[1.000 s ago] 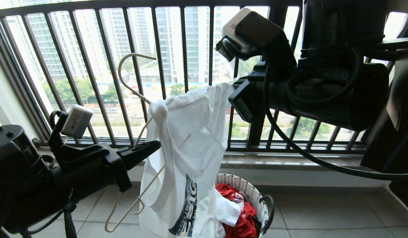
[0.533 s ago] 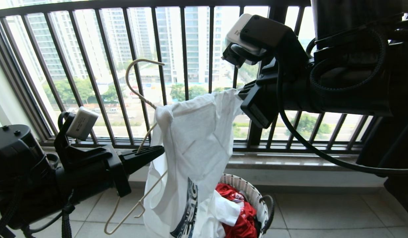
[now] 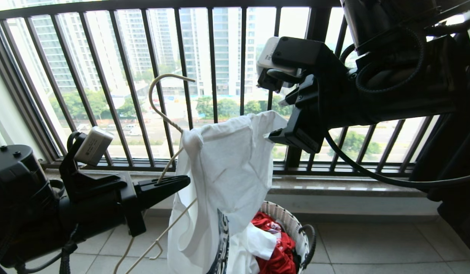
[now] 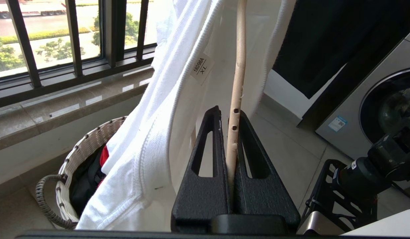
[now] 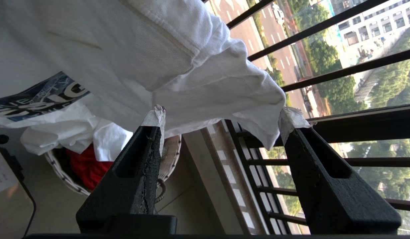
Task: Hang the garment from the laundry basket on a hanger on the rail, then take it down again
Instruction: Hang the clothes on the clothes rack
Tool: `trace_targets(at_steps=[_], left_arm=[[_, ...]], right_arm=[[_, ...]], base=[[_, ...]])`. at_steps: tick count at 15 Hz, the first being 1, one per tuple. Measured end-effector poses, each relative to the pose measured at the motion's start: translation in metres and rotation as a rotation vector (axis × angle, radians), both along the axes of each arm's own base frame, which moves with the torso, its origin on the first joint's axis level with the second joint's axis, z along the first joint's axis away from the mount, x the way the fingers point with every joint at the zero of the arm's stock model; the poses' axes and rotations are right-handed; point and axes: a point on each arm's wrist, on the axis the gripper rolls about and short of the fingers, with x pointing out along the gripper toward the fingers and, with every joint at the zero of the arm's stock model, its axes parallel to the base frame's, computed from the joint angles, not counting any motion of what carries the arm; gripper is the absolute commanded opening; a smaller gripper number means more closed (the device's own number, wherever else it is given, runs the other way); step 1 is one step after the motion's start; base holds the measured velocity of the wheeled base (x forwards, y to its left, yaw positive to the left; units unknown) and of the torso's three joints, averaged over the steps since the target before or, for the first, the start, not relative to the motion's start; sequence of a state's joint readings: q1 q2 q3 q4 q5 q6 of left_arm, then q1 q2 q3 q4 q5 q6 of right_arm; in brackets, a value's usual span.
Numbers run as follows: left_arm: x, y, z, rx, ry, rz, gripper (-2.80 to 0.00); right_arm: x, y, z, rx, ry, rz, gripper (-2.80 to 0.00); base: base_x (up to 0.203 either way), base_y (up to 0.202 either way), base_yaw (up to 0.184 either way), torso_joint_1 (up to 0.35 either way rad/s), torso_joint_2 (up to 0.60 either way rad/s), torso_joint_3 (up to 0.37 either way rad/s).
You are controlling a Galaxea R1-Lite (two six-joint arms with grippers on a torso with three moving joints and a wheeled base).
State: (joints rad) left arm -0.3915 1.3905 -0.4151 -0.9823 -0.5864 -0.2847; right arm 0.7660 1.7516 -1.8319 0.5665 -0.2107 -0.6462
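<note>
My left gripper (image 3: 184,181) (image 4: 229,114) is shut on one side arm of the pale wire hanger (image 3: 164,114) (image 4: 238,73), holding it tilted in front of the window. The white garment (image 3: 227,167) (image 4: 165,99) (image 5: 141,49) drapes over the hanger's neck and trails down into the laundry basket (image 3: 292,224) (image 4: 68,159) (image 5: 170,156). At the shirt's upper right edge, my right gripper (image 3: 282,121) (image 5: 223,118) is open. Its fingers stand wide apart with the cloth's edge just past their tips and nothing pinched. The rail is in view behind the shirt.
The black barred window railing (image 3: 212,76) and a stone sill (image 3: 333,186) stand close behind the shirt. A red cloth (image 3: 276,251) lies in the basket. A washing machine (image 4: 384,109) is off to the side, on the tiled floor (image 3: 372,247).
My right gripper has opened, let go of the shirt's upper edge and turned at the wrist. The hanger with the shirt has shifted a little to the right.
</note>
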Motion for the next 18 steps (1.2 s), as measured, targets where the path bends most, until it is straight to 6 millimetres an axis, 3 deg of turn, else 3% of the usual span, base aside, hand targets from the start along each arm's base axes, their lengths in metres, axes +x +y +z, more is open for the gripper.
trace_targets(at_steps=[8, 18], left_arm=[[-0.011, 0.004, 0.009, -0.002, -0.007, -0.036, -2.8], [-0.017, 0.005, 0.007, 0.007, 0.012, -0.086, -2.8]], right_arm=[[0.021, 0.02, -0.006, -0.03, 0.01, 0.162, 0.0], [0.026, 0.029, -0.017, -0.058, 0.041, 0.276, 0.0]], base=[[0.0, 0.0, 0.0, 0.0, 0.0, 0.0], [0.0, 0.0, 0.0, 0.0, 0.0, 0.0]])
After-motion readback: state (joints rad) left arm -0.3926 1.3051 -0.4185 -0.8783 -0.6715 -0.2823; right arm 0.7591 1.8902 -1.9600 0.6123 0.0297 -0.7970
